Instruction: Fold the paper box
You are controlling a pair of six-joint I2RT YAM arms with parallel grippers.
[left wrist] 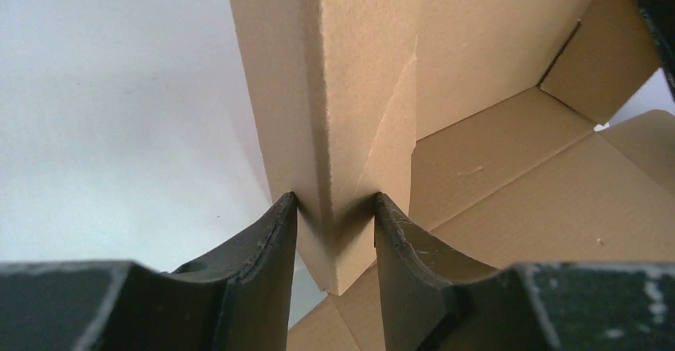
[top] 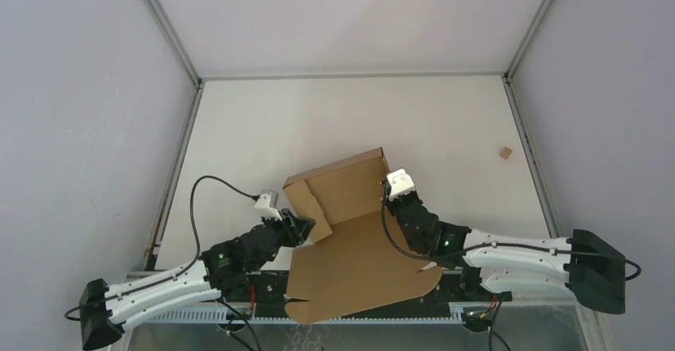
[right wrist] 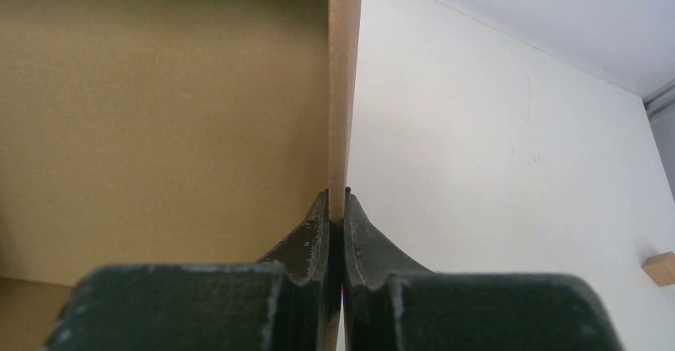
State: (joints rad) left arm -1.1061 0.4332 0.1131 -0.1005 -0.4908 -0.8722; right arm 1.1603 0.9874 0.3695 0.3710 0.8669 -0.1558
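On 1 paper box (top: pixel 350 247) — 1 left gripper (left wrist: pixel 334 200), 1 right gripper (right wrist: pixel 337 196)

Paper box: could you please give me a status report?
Left claw pinching left wall fold. Right claw clamped on right wall. Paper box partly folded. Scrap far off.

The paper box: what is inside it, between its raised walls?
Only bare cardboard floor shows inside the paper box; no object lies there. The part of the table under the box is covered, so what is beneath cannot be told.
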